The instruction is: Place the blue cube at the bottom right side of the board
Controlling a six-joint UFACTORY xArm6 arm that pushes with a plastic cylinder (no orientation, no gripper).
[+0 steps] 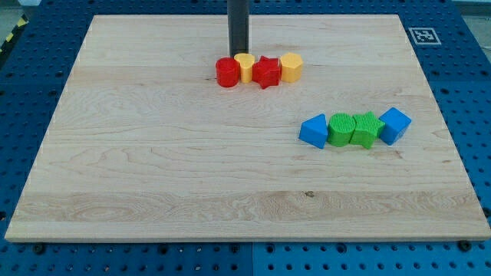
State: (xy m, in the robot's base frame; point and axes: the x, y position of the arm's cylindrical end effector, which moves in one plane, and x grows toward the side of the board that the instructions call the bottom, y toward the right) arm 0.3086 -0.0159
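The blue cube (395, 125) lies on the wooden board (153, 169) at the view's right, at the right end of a row with a green star-shaped block (367, 129), a green round block (341, 129) and a blue triangular block (313, 131). My tip (238, 54) is at the view's top centre, just above a row of a red cylinder (227, 72), a yellow block (245, 67), a red star-shaped block (267, 72) and a yellow hexagonal block (291, 67). The tip is far up and left of the blue cube.
A blue pegboard table (31, 92) surrounds the board. A black-and-white marker tag (421, 35) sits at the board's top right corner.
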